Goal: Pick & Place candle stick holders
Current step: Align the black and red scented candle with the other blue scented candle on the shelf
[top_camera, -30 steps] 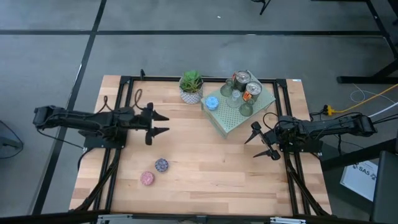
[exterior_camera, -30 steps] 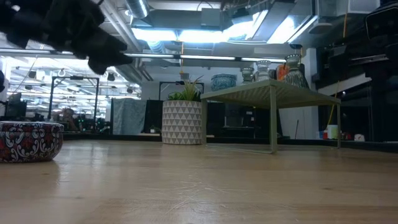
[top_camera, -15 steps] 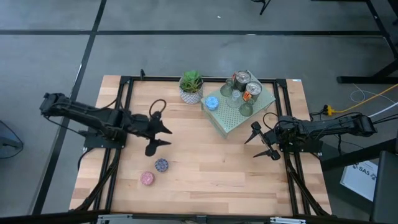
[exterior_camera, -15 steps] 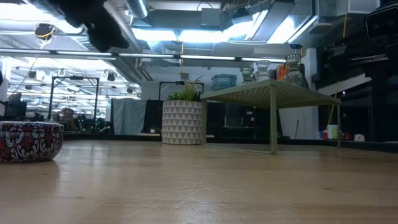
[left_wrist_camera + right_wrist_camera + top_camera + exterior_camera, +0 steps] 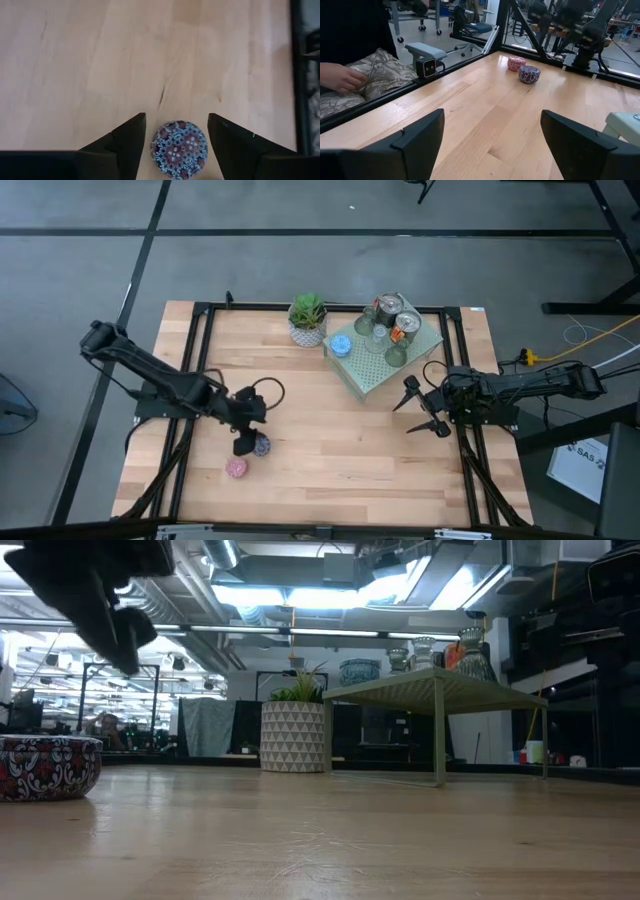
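Observation:
The purple mosaic holder point(image 5: 261, 446) sits on its base on the wooden table point(image 5: 330, 450), with the pink holder point(image 5: 236, 468) just nearer the front edge. My left gripper point(image 5: 176, 117) hangs open above the mosaic holder point(image 5: 179, 149), tipped downward, one finger to either side and clear of it. In the low view the gripper point(image 5: 110, 620) is well above the holder point(image 5: 45, 768). The blue holder point(image 5: 341, 346), two shiny ones point(image 5: 388, 305) and others stand on the pale green slab point(image 5: 385, 360). My right gripper point(image 5: 418, 408) waits open at the right.
A green plant in a white pot point(image 5: 307, 320) stands at the far edge beside the slab. A black frame point(image 5: 200, 370) runs along the table's sides. A person's hand point(image 5: 337, 77) rests beyond the table's near edge. Bare wood lies between the two arms.
My left gripper has swung from the table's left-middle toward the near edge and a little to the right, ending over the purple mosaic holder. It has tipped from nearly level to pointing steeply down. The holders have not moved.

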`<state>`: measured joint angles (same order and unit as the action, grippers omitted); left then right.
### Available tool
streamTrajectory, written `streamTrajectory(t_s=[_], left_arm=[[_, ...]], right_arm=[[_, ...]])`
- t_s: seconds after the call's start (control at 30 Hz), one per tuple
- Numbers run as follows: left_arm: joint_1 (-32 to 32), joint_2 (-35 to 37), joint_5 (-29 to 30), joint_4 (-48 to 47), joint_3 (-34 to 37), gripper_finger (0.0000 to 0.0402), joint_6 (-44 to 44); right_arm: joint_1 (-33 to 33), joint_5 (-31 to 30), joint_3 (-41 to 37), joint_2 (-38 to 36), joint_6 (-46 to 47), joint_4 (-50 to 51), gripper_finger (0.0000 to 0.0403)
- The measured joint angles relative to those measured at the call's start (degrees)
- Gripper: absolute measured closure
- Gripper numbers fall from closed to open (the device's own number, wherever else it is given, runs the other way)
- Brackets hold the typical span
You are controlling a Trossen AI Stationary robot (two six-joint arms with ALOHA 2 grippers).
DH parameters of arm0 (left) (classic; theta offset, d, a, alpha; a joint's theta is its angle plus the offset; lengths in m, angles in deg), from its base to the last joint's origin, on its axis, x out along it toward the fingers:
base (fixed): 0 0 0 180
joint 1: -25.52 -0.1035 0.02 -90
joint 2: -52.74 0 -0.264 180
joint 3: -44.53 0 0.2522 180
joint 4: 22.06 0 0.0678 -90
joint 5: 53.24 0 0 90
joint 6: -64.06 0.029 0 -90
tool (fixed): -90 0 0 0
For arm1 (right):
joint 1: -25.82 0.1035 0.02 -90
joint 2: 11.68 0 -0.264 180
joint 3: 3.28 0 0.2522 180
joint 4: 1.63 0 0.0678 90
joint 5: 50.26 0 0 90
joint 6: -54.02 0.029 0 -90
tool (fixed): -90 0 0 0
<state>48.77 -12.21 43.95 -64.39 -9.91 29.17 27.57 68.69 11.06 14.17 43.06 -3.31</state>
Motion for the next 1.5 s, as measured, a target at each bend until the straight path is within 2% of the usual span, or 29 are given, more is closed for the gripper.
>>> streamTrajectory(t_s=[0.17,0.5,0.87,1.1,1.5], left_arm=[[0.6,-4.3,-0.1,1.5,0.0,0.0165,-3.5],[0.8,-9.6,-7.5,1.8,0.0,0.0106,-5.5],[2.0,-15.2,-8.5,2.3,0.0,0.0088,-0.1],[5.1,-18.6,-4.7,5.9,-0.2,0.0088,5.4],[8.4,-20.2,3.7,5.5,0.0,0.0088,11.5]], right_arm=[[0.0,0.0,0.0,0.0,0.0,0.0,0.0070],[0.0,0.0,0.0,0.0,0.0,0.0,0.0070],[0.0,0.1,0.0,0.0,0.0,0.0,0.0070],[0.0,0.2,0.0,0.0,0.0,0.0,0.0070],[0.0,0.2,0.0,0.0,0.0,0.0,0.0070]])
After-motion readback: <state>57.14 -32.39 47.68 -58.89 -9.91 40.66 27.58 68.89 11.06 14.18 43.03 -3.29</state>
